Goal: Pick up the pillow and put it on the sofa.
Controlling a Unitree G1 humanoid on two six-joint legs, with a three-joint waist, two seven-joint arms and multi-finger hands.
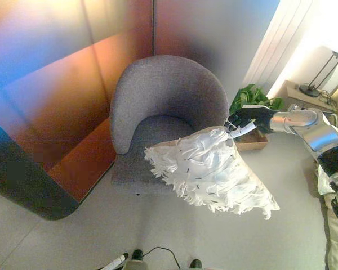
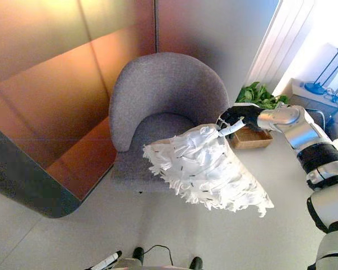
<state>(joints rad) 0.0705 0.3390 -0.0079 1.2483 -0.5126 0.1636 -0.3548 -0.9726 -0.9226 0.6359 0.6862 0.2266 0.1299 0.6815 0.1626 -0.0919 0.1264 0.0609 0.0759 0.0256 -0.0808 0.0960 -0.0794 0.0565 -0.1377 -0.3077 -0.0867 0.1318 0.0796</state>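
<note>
hanging from the right hand, the pillow is a white, shaggy thing with ragged fringes and small dark flecks. the hand's dark fingers, some white-tipped, are curled onto the pillow's upper corner, pinching it, and the silver-grey arm comes in from the right side of the view. the pillow is tilted, its top corner at the hand and its far corner pointing down and away from the chair. it overlaps the front right part of the sofa, a grey round-backed armchair with a curved shell; whether the pillow's fringe touches the seat edge or just hangs in front of it cannot be told. the sofa's seat behind the pillow is bare where it shows.

beside the sofa, on its right, a green leafy plant sits in a low wooden box on the pale floor. farther right of the sofa a dark lamp stands on a light surface. left of the sofa runs a glossy brown wall panel.

the left hand shows at the bottom edge of both views.
</note>
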